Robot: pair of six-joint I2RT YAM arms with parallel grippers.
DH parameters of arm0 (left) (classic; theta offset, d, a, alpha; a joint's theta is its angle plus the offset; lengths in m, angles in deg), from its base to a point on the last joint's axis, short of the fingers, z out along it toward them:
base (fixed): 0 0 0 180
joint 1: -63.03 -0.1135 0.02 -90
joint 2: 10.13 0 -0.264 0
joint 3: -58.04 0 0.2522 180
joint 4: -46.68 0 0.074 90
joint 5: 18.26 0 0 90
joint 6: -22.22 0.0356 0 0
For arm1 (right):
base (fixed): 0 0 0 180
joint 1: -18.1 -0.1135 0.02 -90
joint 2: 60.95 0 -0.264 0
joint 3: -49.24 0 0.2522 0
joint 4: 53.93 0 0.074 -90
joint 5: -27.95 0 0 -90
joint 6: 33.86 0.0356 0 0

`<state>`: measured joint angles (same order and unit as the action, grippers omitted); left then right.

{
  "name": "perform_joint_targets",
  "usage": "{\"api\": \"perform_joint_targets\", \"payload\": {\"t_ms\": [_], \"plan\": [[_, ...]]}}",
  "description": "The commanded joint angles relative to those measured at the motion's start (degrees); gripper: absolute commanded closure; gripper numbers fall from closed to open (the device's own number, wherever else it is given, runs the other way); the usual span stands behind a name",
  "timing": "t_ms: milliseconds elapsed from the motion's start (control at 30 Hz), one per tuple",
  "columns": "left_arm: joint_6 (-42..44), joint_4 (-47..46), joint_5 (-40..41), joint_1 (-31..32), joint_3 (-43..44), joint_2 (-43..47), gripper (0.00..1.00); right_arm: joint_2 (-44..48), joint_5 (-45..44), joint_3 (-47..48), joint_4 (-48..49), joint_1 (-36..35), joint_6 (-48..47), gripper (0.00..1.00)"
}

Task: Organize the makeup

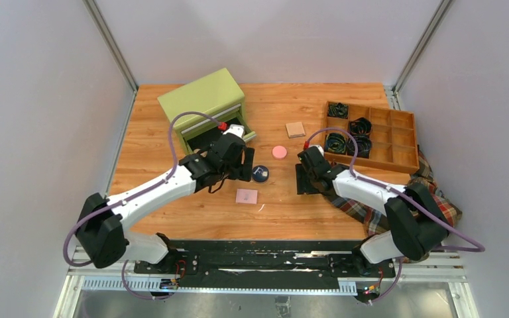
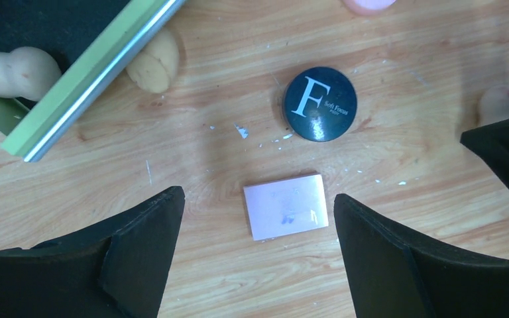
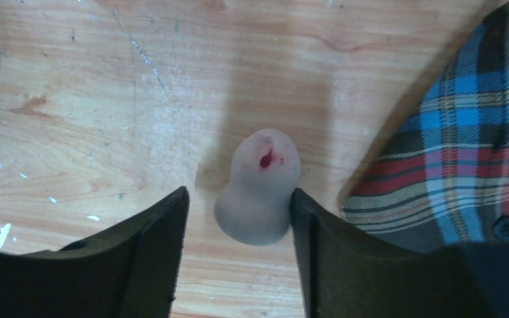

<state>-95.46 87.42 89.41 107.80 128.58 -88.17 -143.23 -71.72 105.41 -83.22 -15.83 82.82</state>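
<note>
My left gripper (image 2: 258, 204), released, straddles the pad (image 2: 285, 207), bare table (image 2: 199, 165) either side; my right gripper (image 3: 240, 197), unclenched, brackets a sponge (image 3: 257, 189) (cloth (image 3: 451, 132) edge at frame right).

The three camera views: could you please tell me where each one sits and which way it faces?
Top external: above and behind the robot, looking down at the wooden table; the left arm and right arm both show.
Left wrist: on the left arm, facing down at the pink square pad, framed by the open left end effector.
Right wrist: on the right arm, facing down at a pale sponge inside the right end effector.
Shared: the navy compact shows in the top and left wrist views.
</note>
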Motion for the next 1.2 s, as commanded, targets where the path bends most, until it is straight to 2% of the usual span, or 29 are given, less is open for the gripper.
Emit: {"api": "perform_joint_targets", "payload": {"t_ms": [0,33,67,133,233,400,633,767,933,1067,1167], "plan": [[-1.37,1.93,0.68,0.23,0.31,5.59,0.12,1.13,3.2,-1.33,4.42,0.97,-0.55,0.54],[-1.1,2.38,0.52,0.23,0.58,6.41,0.12,1.67,3.03,-1.24,4.33,0.97,-0.45,0.68],[-0.65,3.55,0.44,0.22,1.24,7.07,0.12,2.27,2.96,-1.08,4.33,0.97,-0.46,0.75],[0.32,6.15,1.59,0.19,3.3,8.15,0.12,3.45,4.08,-0.44,4.75,0.97,-0.94,0.82],[1.44,10.03,3.32,0.03,5.83,10.33,0.11,4.43,9.07,1.09,6.83,0.97,-1.77,0.84],[0.38,15.07,-1.53,-1.39,3.14,20.63,0.1,1.84,15.95,8.68,11.0,0.77,-2.39,0.86],[-6.39,22.62,0.52,-2.41,-4.52,35.8,0.11,-10.78,20.56,25.87,13.63,-1.97,-2.15,0.84],[-8.59,24.17,1.49,-2.41,-6.53,39.79,0.11,-21.03,23.88,37.44,13.87,-3.68,-2.39,0.78],[-6.92,25.08,3.06,-2.41,-5.03,39.71,0.11,-32.56,24.36,49.75,14.74,-4.18,-0.86,0.71],[-6.19,25.27,3.42,-2.41,-4.21,38.68,0.11,-39.07,25.56,58.7,12.2,-4.18,-0.56,0.29],[-4.68,25.63,4.23,-2.41,-3.7,38.67,0.1,-36.85,24.04,57.72,10.84,-3.88,-2.67,0.18]]}}
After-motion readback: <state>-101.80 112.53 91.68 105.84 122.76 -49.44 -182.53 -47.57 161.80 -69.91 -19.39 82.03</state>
